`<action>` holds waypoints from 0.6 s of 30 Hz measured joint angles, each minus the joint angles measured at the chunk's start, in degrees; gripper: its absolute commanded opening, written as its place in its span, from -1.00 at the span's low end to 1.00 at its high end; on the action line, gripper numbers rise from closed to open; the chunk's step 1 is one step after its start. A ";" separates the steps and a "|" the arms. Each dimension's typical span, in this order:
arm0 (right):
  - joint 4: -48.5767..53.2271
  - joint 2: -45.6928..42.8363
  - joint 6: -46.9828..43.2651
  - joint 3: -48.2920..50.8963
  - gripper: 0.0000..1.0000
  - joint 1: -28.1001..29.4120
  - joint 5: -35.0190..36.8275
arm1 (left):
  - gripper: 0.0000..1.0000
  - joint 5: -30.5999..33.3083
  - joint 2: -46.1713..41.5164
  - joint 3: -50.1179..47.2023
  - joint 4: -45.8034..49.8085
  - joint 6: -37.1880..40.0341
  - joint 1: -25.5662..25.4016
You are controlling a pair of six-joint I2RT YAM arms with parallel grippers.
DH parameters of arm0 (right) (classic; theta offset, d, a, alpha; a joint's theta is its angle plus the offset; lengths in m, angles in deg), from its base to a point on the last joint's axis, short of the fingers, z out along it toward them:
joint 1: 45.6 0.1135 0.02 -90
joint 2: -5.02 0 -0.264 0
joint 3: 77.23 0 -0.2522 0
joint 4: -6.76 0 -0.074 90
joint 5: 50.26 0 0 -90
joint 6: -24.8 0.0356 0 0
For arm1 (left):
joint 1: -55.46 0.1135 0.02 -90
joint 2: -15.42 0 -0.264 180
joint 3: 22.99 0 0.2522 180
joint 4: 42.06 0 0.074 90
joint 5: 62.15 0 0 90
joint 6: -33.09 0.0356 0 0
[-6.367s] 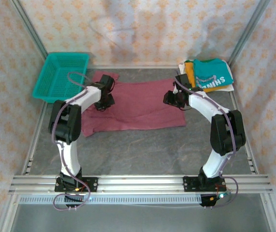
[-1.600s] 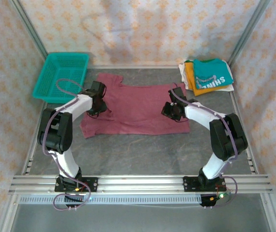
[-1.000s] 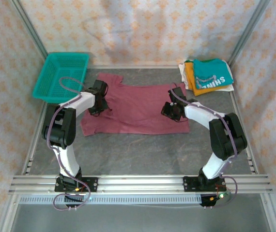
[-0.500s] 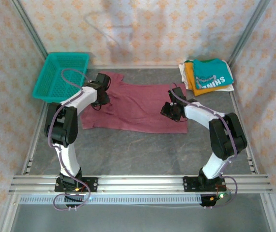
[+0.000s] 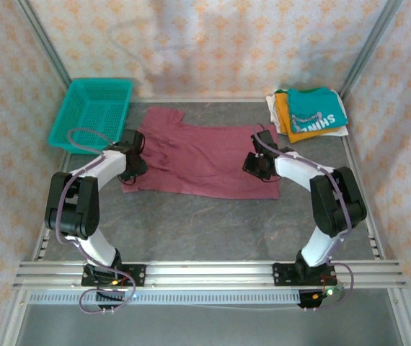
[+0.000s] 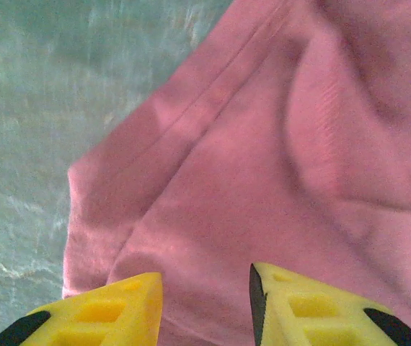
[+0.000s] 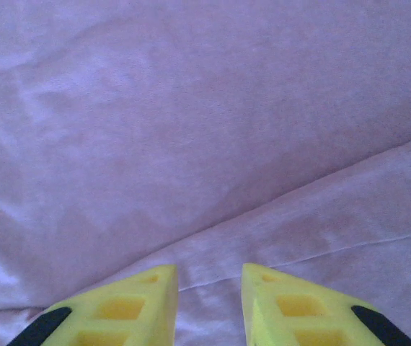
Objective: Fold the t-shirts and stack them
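- Top external view: the only readable writing is white "SHINE" print, seen upside down, on the teal t-shirt (image 5: 319, 109) that tops the folded stack at the bench's 1 o'clock corner.
- Under it lie an orange-yellow t-shirt (image 5: 284, 115) and, lowest, a cream t-shirt (image 5: 271, 101), their edges poking out toward 9 o'clock.
- The maroon t-shirt (image 5: 205, 158) lies spread out near the bench's middle, toward 12 o'clock, mostly flat, with a sleeve pointing to 11 o'clock and soft creases along its 9 o'clock side.
- The left hand (image 5: 130, 171) sits at the shirt's 9 o'clock edge. In the left wrist view its yellow fingers (image 6: 112, 310) stand a narrow gap apart above a stitched hem and a folded corner of maroon cloth (image 6: 277, 180), with nothing clamped.
- The right hand (image 5: 257, 164) sits at the shirt's 3 o'clock edge. In the right wrist view its fingers (image 7: 126, 303) are also narrowly parted, over smooth cloth (image 7: 191, 130) crossed by a fold line, gripping nothing that I can see.
- The bench (image 5: 205, 223) is mottled grey.
- A teal mesh basket (image 5: 94, 112) stands at 10 o'clock.
- Cream fabric walls (image 5: 213, 43) with an orange motif enclose the cell, and an aluminium rail (image 5: 205, 272) runs along 6 o'clock.
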 measured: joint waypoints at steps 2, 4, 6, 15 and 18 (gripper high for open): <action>0.39 1.49 -0.02 0.02 -0.45 -0.48 0.70 | -0.28 -2.27 0.15 -2.82 -1.18 -0.79 0.61; 0.72 2.16 0.02 0.52 -0.45 -0.68 1.36 | -0.28 -3.39 0.11 -4.90 -1.68 -1.31 0.85; 0.74 1.79 0.24 2.14 -0.46 -0.68 1.95 | -0.28 -3.87 -1.03 -6.08 -2.67 -1.84 1.09; -4.46 -7.63 6.08 15.19 -0.47 -0.63 0.98 | -0.29 -7.72 -11.17 -16.02 -0.07 -3.91 1.20; -5.05 -9.55 7.82 17.27 -0.45 -0.50 0.59 | -0.30 -9.51 -14.23 -18.32 1.81 -4.52 1.20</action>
